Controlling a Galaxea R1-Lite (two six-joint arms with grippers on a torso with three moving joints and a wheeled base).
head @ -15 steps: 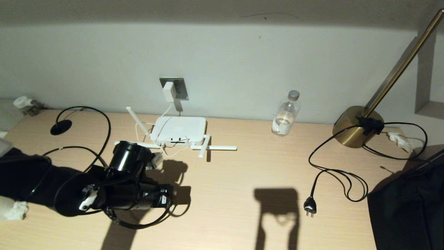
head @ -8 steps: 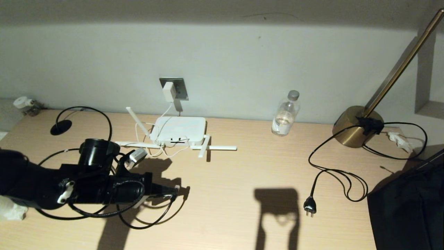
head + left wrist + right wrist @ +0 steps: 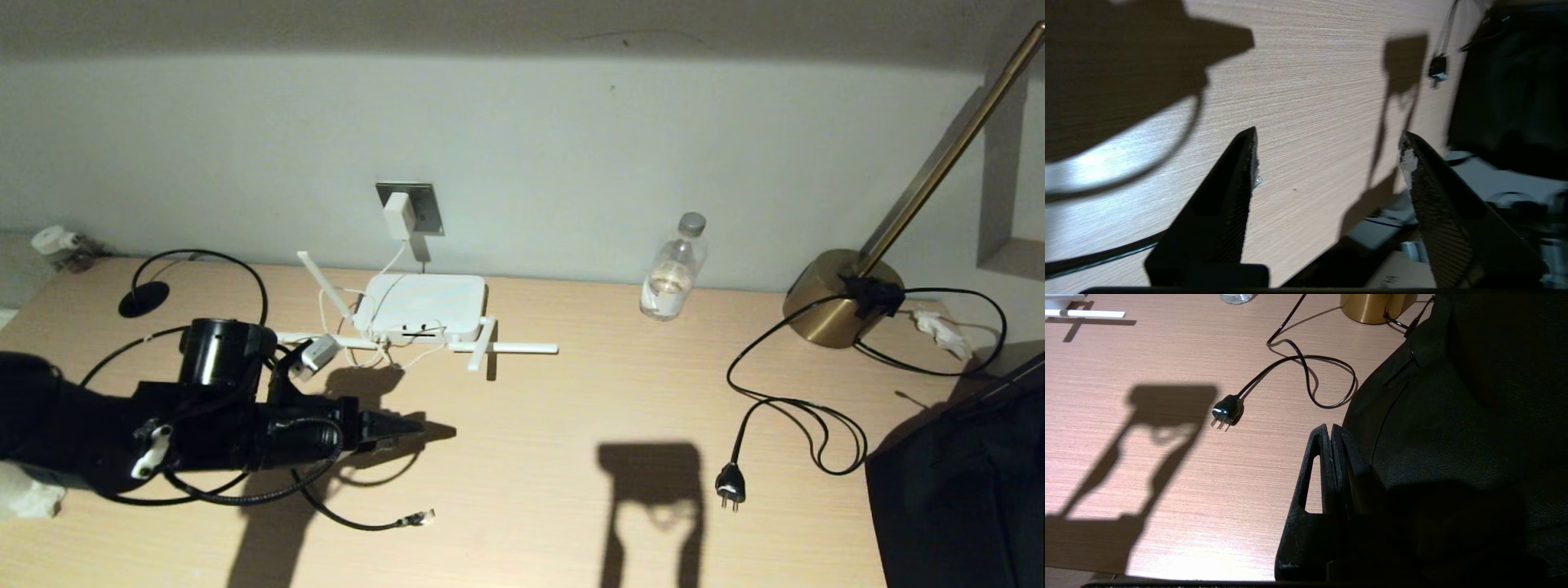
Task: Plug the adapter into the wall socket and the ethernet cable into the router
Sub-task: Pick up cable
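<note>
Ethernet cable (image 3: pixel 245 278), thin and black, loops across the left part of the wooden surface (image 3: pixel 571 425); its black oval disc (image 3: pixel 144 299) lies near the back left corner, and its small clear connector (image 3: pixel 419 516) lies loose on the surface, below and just in front of the left hand (image 3: pixel 404 426). That hand points to the right over the surface with its two fingers (image 3: pixel 1237 179) spread apart and nothing between them; the wrist view shows only bare wood grain and shadow in the gap.

Against the back wall, the white adapter (image 3: pixel 397 216) sits in the grey wall socket (image 3: pixel 410 207), with its thin white cord hanging down to the router (image 3: pixel 420 307). The router lies flat just below the socket, its stick antennas splayed out to both sides and one raised at the left, with white cord tangled at its front edge.

The right hand (image 3: pixel 1331 437) rests low at the right edge of the surface beside dark fabric (image 3: pixel 1453 416), its fingers pressed together and holding nothing.

Further right stand a clear water bottle (image 3: pixel 673 269) and a brass lamp (image 3: pixel 841 298), whose black cord curls forward and ends in a two-pin plug (image 3: pixel 729 485) lying on the surface.
</note>
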